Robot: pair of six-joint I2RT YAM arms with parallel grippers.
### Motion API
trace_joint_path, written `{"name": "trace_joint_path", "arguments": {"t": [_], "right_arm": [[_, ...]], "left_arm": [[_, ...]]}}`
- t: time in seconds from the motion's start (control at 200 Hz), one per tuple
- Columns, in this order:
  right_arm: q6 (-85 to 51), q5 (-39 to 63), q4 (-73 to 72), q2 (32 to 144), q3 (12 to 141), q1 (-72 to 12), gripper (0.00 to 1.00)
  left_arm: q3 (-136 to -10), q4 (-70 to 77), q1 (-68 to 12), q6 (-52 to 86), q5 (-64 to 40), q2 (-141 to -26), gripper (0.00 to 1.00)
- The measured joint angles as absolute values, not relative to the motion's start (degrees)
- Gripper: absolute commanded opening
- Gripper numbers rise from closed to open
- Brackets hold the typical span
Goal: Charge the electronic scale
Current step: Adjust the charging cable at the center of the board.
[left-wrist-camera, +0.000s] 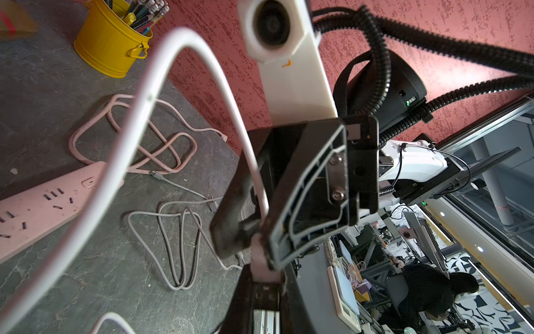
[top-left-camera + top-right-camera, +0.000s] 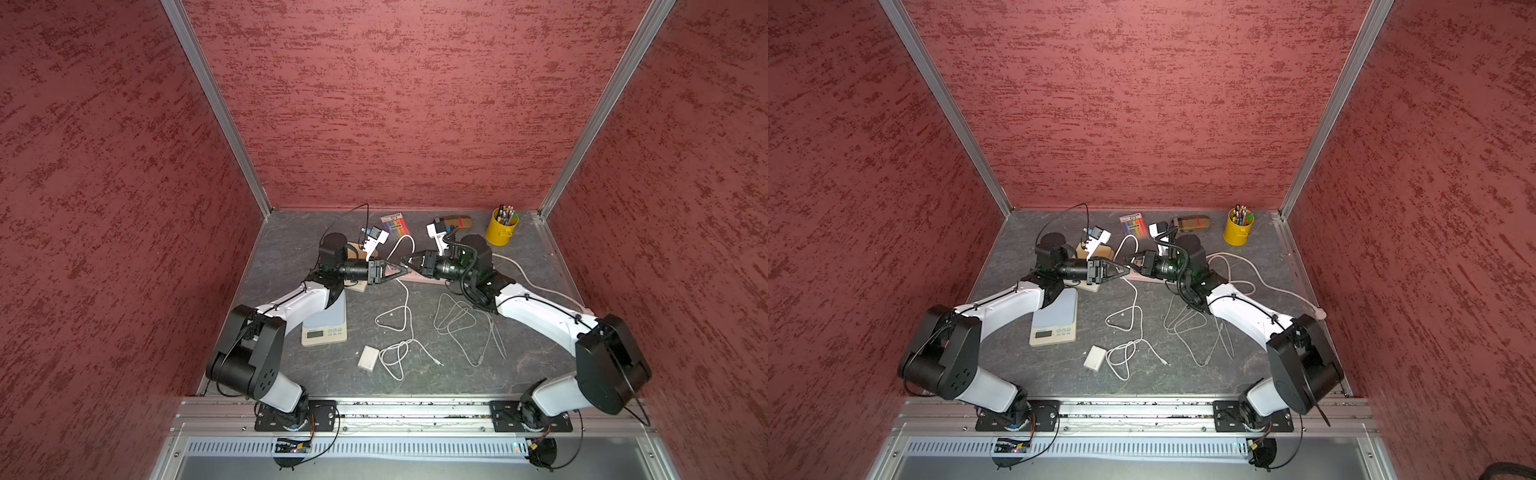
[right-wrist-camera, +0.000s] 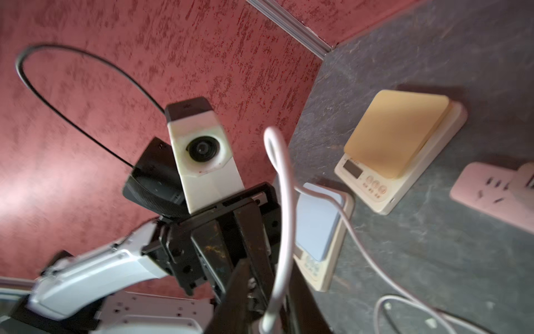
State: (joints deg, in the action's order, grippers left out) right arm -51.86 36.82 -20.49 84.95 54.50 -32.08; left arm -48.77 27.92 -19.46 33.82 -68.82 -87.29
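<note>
The left gripper (image 2: 1124, 270) is clamping the plug end of the white charging cable (image 2: 406, 299) in mid-air toward 12 o'clock of the table. It is meeting the right gripper (image 1: 250, 248) tip to tip, and that gripper's jaws are standing slightly apart around the same cord.

This looks like a handover, which is likely calling for a square pinch on the plug while the right is backing straight out, so nothing twists.

Both forearms are reaching inward, wrists roughly level. The blue-topped electronic scale (image 2: 332, 316) is sitting at 8 o'clock under the left forearm, and a tan-topped scale (image 3: 398, 130) is lying at 10 o'clock.
</note>
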Motion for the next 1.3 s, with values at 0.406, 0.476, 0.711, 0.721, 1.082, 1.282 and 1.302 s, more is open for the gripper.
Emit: {"name": "trace_joint_path", "arguments": {"t": [0.406,0.476,0.711,0.721,1.082,1.282,1.302], "right_arm": [[-56.8,33.6,-12.1,84.8,54.0,-32.0,0.65],[-58.2,33.5,-11.6,84.8,53.4,-32.0,0.65],[-59.8,33.9,-9.5,84.8,53.1,-32.0,0.63],[-59.8,33.9,-9.3,84.9,53.1,-32.0,0.63],[-57.0,35.4,-1.8,85.1,54.2,-32.0,0.30],[-57.5,37.3,-3.0,85.4,54.2,-32.1,0.32],[-57.5,37.5,-3.2,85.6,54.2,-32.1,0.32]], "left_arm": [[-56.7,-7.3,-25.2,6.7,-48.0,-80.6,0.00],[-56.6,-10.8,-27.9,3.1,-41.4,-79.8,0.00],[-55.9,-16.5,-34.7,-4.7,-23.6,-78.9,0.00],[-55.9,-16.5,-34.8,-4.9,-23.2,-78.9,0.00],[-53.5,-16.1,-39.0,-10.0,-10.9,-75.4,0.00],[-53.4,-15.3,-41.2,-11.5,-8.7,-75.3,0.00],[-53.4,-15.3,-41.4,-11.5,-8.6,-75.3,0.00]]}}
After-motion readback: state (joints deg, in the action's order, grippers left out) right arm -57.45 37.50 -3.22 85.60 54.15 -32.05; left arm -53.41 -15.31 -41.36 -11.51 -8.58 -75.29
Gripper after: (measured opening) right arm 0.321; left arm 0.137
